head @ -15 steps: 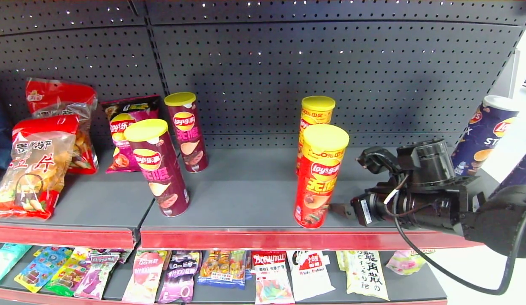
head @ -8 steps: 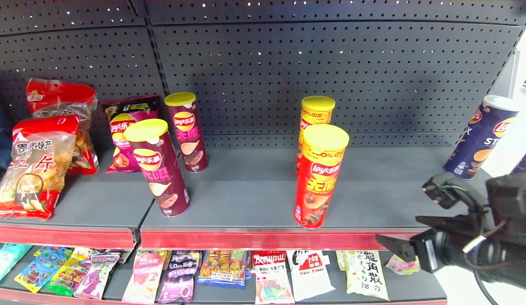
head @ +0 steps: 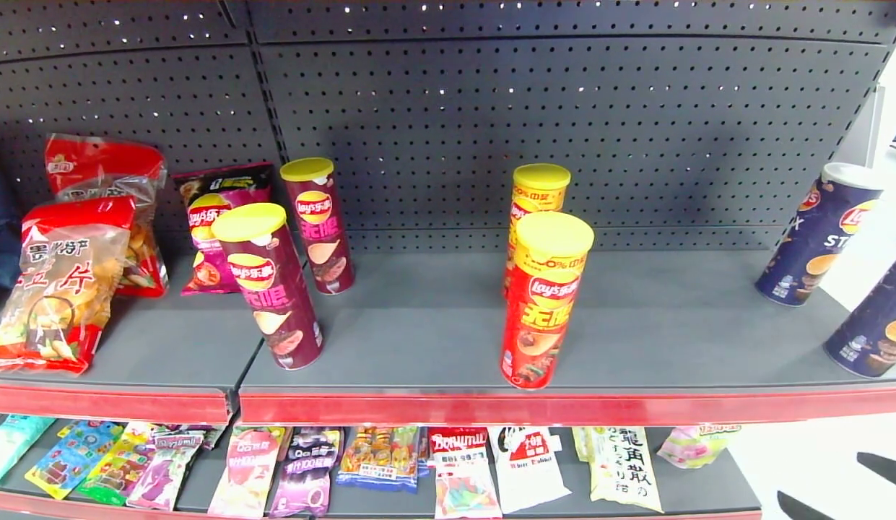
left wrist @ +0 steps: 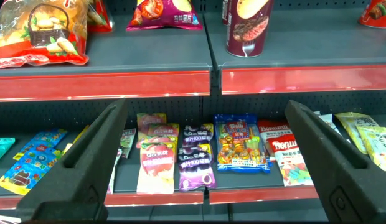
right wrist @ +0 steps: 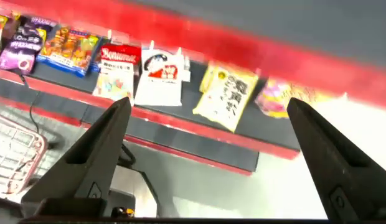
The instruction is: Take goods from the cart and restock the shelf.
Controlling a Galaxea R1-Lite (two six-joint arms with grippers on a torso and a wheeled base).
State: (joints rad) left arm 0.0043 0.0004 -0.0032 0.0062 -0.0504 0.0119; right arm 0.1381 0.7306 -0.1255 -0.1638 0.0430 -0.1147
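Right end effector [head: 819, 474] is hanging wide open and empty below the shelf [head: 448, 408], well apart from the red can [head: 547, 303] standing at its front edge. Left end effector [left wrist: 205, 104] is gaping empty too.

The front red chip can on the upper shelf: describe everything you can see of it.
The red chip can is a tall cylinder, cardboard by its look, with a glossy printed wrap: red body, a yellow band near the top, a food picture low down. A flat yellow lid, plastic-looking, closes it. It stands upright on its base near the front edge of the upper shelf, right of the middle. A matching can stands directly behind it; whether the two touch cannot be told.
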